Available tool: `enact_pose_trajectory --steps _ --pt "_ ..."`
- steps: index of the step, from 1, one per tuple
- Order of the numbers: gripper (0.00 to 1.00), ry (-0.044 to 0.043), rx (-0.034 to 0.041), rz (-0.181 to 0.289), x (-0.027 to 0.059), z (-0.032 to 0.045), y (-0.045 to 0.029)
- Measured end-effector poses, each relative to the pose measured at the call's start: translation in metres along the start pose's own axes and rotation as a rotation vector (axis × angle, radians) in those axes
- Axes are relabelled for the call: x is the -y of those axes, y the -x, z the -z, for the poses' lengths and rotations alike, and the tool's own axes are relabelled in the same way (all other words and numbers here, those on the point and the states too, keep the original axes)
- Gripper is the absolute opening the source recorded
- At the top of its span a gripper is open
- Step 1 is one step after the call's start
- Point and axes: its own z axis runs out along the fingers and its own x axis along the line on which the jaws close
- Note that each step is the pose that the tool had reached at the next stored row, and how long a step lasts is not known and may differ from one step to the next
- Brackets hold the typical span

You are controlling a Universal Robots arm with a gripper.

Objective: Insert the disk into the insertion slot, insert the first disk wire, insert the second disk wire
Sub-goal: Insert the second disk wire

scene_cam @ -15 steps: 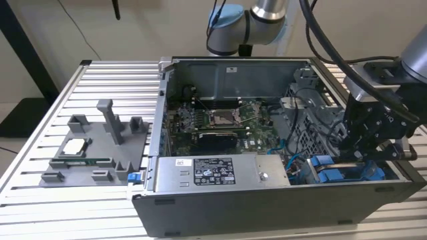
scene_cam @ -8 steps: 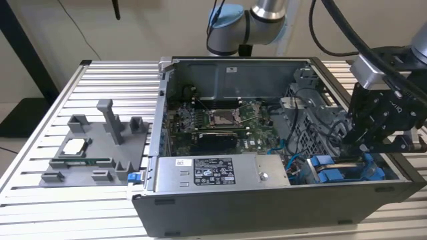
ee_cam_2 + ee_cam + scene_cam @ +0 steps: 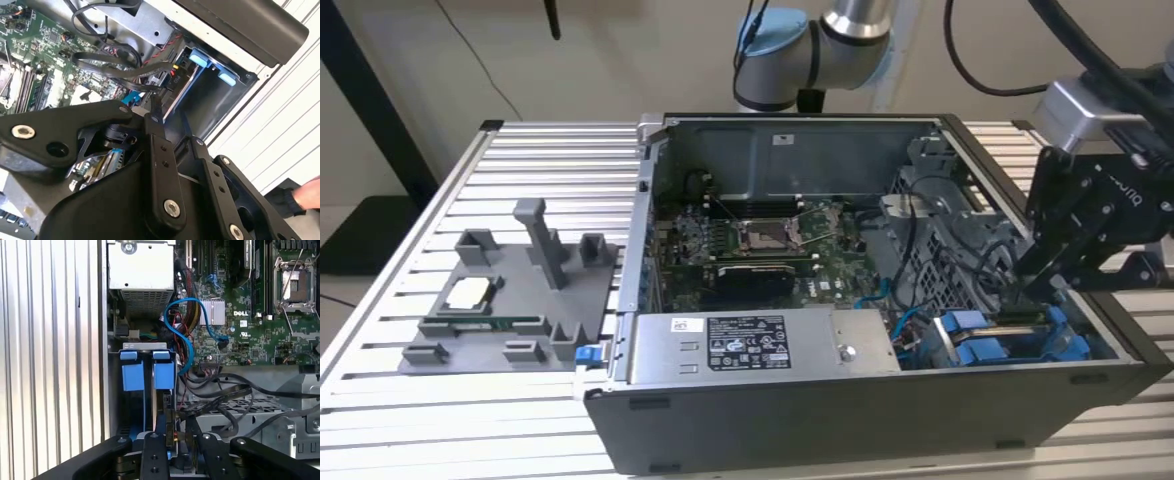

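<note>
Right now I am holding my gripper (image 3: 1027, 290) low over the corner of the open computer case (image 3: 854, 420) on the exterior view's right, just above the insertion slot (image 3: 1014, 340) with its blue clips. My fingers (image 3: 154, 460) are standing close together in both wrist views, but I cannot tell whether they are pinching something. Between them I am seeing a thin edge with a little blue, perhaps the disk (image 3: 97, 165), going down into the bay. Just beside it, black wires (image 3: 225, 400) and a blue cable (image 3: 182, 335) are lying. Further, the green motherboard (image 3: 747, 240) is showing. Well apart, on the ribbed surface (image 3: 400, 420), a grey fixture tray (image 3: 507, 300) is resting.
</note>
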Motion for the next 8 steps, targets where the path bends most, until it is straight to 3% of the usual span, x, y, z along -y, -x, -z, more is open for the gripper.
enact_pose_trajectory --steps 8 --pt "0.3 0.0 0.0 0.0 -0.0001 0.0019 0.0002"
